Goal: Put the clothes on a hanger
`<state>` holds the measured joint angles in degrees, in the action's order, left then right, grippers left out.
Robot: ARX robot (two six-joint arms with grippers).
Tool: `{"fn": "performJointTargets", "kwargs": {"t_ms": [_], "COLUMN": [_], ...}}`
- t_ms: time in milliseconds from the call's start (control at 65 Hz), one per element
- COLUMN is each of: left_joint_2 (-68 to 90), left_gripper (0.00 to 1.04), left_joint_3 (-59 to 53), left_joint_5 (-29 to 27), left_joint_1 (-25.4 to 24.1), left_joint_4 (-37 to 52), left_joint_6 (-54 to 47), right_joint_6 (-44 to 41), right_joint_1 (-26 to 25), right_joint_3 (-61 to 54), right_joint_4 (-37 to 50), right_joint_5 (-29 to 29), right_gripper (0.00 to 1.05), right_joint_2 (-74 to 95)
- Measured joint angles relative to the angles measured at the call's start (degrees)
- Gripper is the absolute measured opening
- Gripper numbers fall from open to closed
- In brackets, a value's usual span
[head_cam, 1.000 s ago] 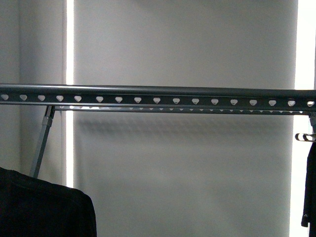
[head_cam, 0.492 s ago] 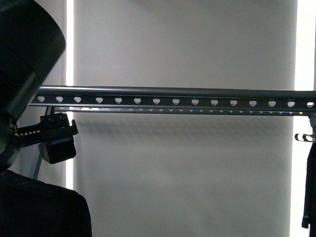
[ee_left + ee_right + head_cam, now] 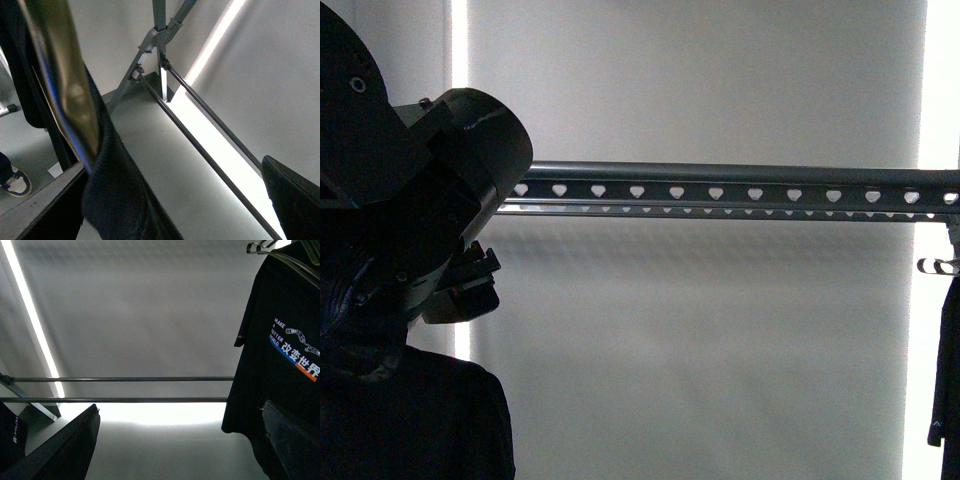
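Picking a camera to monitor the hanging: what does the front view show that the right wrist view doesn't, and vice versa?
Only the front view shows the rail with its row of heart-shaped holes, and the left arm covering its left end. Only the right wrist view shows the print on the T-shirt, "MAKE" and a chain, and the right gripper, fingers apart with nothing between. Both show the pale backdrop and a black garment hanging from a hook; whether it is the same one, I cannot tell.
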<state>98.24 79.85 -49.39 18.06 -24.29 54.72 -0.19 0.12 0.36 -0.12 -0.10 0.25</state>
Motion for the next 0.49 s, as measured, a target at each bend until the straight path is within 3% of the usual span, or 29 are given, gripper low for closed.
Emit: {"fn": "performJointTargets", "kwargs": {"t_ms": [292,492], "left_joint_2": [7.52,7.96], "left_gripper": [0.97,0.53], "left_joint_3": [4.74,4.79], "left_joint_5": [1.14,0.66], "left_joint_1": [-1.46,-1.57], "left_joint_4": [-5.14,-2.97], "left_joint_6": [5.79,4.42], "right_joint_6": [0.00,0.00], "right_joint_1": [0.00,0.00], "right_joint_3": [0.00,0.00], "right_joint_4": [0.00,0.00], "right_joint_5": [0.00,0.00], "right_gripper": [0.97,0.97], "right_joint_2": [0.00,0.00]}}
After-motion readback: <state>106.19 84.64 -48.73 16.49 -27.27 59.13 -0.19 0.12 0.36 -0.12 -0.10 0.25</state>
